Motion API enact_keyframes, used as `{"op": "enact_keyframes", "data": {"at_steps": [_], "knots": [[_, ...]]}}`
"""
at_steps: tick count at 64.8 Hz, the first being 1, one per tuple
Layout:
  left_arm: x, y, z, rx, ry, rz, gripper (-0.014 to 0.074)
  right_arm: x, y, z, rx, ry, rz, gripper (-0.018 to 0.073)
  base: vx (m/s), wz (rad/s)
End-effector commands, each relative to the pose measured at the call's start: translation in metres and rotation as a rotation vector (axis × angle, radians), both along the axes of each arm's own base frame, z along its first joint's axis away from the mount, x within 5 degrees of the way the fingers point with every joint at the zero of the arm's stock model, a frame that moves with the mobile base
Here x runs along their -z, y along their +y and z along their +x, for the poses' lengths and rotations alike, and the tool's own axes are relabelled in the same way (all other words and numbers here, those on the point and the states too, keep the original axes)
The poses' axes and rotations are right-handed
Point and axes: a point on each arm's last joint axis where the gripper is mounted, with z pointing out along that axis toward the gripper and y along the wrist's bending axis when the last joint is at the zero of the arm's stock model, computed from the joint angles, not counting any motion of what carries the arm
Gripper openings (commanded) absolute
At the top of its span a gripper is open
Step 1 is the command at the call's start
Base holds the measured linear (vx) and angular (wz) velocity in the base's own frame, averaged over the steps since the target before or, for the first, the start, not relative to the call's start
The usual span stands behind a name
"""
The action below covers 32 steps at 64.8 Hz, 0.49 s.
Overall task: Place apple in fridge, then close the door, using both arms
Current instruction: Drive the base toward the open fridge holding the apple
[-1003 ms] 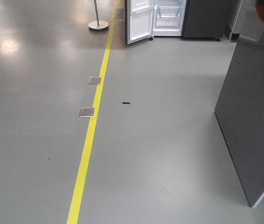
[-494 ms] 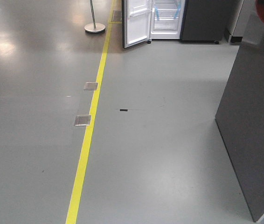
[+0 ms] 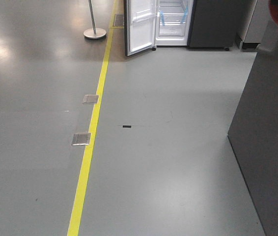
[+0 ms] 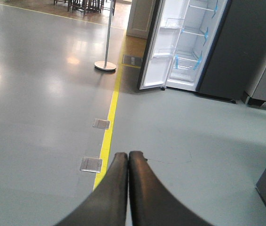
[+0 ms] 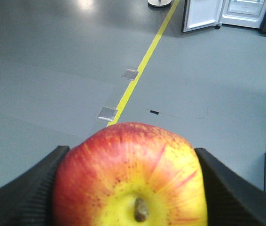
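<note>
Grey floor (image 3: 178,162), one yellow line (image 3: 87,162), two metal plates (image 3: 81,138). One round red apple (image 5: 130,176) with a yellow patch, clamped in right gripper (image 5: 130,186) bottom centre; left gripper (image 4: 128,157) pinched closed.

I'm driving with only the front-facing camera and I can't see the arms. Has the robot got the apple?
Observer: Yes. The right wrist view shows the apple gripped between the right claw's black fingers, stem end toward the camera.
Operator: What about the other claw?
Observer: The left claw is shut on nothing, fingertips together, pointing roughly toward the fridge.
Operator: Is there any room in there?
Observer: The left wrist view shows the door higher up; its clear bins look empty.
</note>
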Motion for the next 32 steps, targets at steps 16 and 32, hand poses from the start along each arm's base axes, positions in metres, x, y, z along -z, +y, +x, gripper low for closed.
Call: {"op": "enact_keyframes", "data": {"at_steps": [16, 32], "knots": [[-0.0132, -0.0001, -0.0008, 0.0, -0.106, -0.006, -0.0006, -0.0183, 0.0001, -0.0076, 0.008, -0.118, 0.025, 0.0101, 0.27, -0.03], [-0.0132, -0.0001, -0.0008, 0.0, -0.106, -0.006, -0.0006, -0.0183, 0.0001, -0.0076, 0.008, -0.118, 0.025, 0.0101, 0.28, -0.03]]}}
